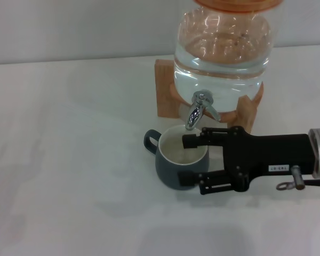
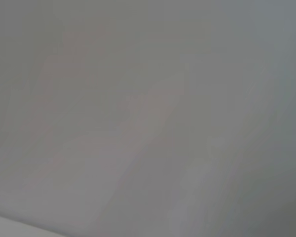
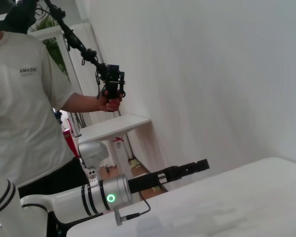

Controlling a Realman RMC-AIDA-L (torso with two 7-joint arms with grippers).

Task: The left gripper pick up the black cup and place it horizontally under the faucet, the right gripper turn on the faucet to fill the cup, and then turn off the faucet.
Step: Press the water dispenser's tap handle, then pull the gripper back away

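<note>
Head view: nearest the camera, the right gripper point(image 1: 188, 160) reaches in from the right edge, a boxy black unit with a white label. Its two jaws stand wide apart, one at the far rim and one at the near wall of the black cup point(image 1: 177, 160); whether the pads actually press on the cup cannot be told. The cup stands upright on the white table point(image 1: 69, 160), its handle pointing away from the gripper body. Just beyond the far jaw, the faucet point(image 1: 198, 109) hangs its chrome spout over the cup's mouth. The tap is fitted to a glass jar point(image 1: 222, 48) of water on a wooden stand point(image 1: 164, 88).

Left wrist view: only a featureless grey surface shows.

Right wrist view: the left gripper point(image 3: 187, 169) lies well apart from the work, level above the table edge; its finger state cannot be told. A green ring light glows on its arm. A person point(image 3: 24, 113) stands behind, holding a handheld controller point(image 3: 112, 81).
</note>
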